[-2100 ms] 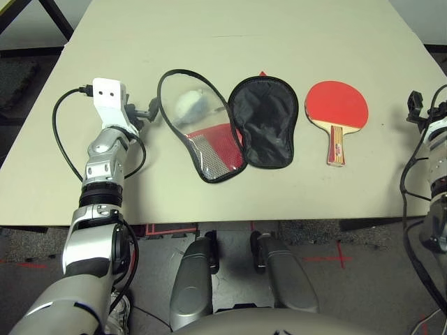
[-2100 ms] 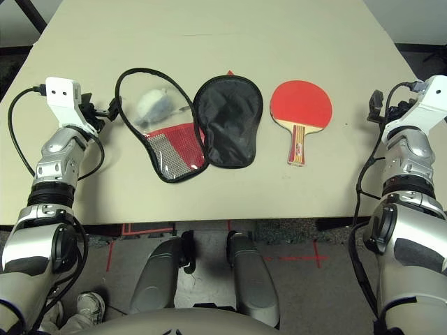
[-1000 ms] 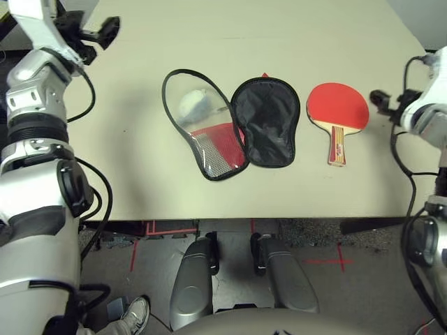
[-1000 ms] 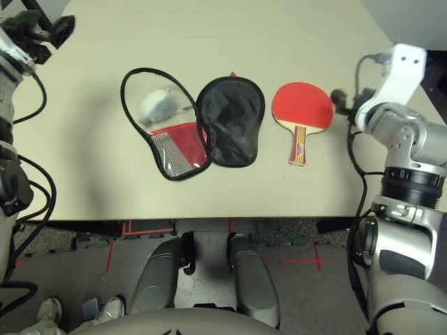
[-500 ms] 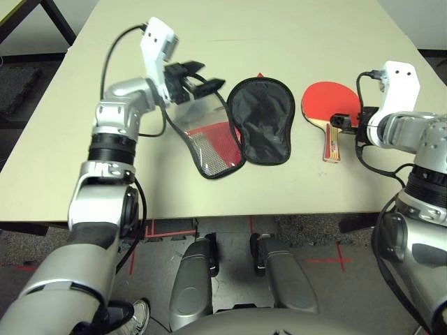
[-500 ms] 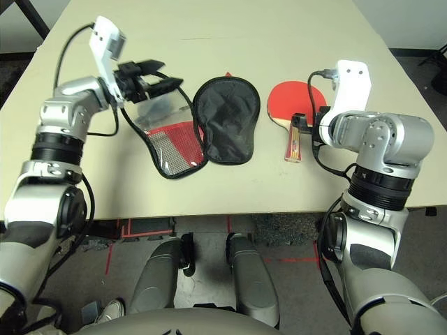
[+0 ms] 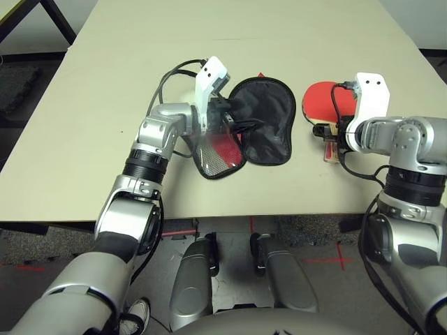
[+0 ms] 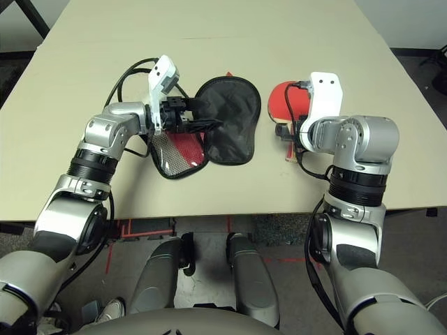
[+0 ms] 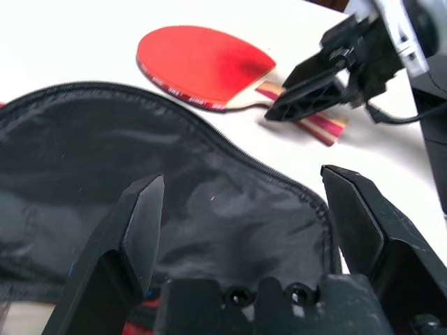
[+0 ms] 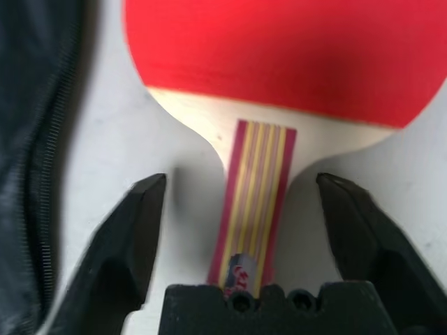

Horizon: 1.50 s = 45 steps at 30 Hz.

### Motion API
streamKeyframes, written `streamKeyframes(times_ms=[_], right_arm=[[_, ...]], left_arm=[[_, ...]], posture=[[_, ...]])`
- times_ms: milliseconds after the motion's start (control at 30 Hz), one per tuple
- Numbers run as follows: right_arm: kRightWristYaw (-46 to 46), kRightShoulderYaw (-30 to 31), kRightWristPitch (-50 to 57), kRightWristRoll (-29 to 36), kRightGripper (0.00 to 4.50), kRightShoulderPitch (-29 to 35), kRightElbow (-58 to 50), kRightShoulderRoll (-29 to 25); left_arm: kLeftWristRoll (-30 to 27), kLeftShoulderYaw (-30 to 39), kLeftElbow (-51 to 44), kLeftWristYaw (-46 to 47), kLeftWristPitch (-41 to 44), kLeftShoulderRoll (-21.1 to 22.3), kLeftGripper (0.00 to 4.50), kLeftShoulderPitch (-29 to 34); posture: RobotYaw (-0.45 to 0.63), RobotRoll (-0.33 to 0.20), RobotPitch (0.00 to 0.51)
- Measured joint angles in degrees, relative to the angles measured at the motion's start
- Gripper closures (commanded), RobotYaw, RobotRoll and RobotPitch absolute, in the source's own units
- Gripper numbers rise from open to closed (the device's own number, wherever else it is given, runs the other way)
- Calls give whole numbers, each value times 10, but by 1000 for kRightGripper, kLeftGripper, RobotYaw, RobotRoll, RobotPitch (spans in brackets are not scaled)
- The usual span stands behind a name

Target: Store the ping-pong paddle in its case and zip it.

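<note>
Beige tbl (image 7: 230, 195); grey flr (image 7: 230, 279) w/ red tape (image 7: 339, 257); pale wall (image 7: 419, 21) behind.

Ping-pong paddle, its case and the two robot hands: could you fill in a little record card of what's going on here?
paddle: ping-pong paddle flat on the table, red face up
case: zip-up paddle case lying open, black lining showing
left hand: left fingers apart, over the case
right hand: right fingers apart, one on each side of the paddle's handle, not touching it
stored: not yet
</note>
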Motion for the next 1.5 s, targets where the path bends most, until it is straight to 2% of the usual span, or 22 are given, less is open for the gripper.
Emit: streamKeyframes(times_ms=[133,200,233,533,667,867,1133,1267,1500], right_arm=[[0,0,-11,-13,2533,0,11,1],[2,0,-14,-17,3197,-1,13,5],[2,0,-16,-18,3384,-2,14,7],[-10,-3,-50,-41,3386,-8,34,17],[-26,-17,-56,-52,3386,-44,41,29],[-29,-24,-3,-50,3386,-129,-6,121],[-72,-5,20,-56,3386,-110,-69,266],[-101,18,20,-57,3386,-95,-105,267],[-111,33,20,-51,3386,-76,-117,262]], left_arm=[[0,0,-8,0,4,-2,0,2],[0,0,-11,1,6,-2,0,4],[0,0,-16,1,8,-2,0,6],[-2,1,-38,11,16,-2,0,7],[-13,6,-59,18,25,-2,0,8],[-29,7,-116,20,57,16,0,6],[-55,16,-178,18,99,71,0,9],[-63,26,-192,23,104,84,0,20],[-72,28,-205,39,105,80,0,23]], posture=[[-51,0,238],[-48,0,236],[-46,0,235],[-47,0,230],[-54,0,230],[-55,0,234],[-42,0,242],[-41,0,243],[-46,0,241]])
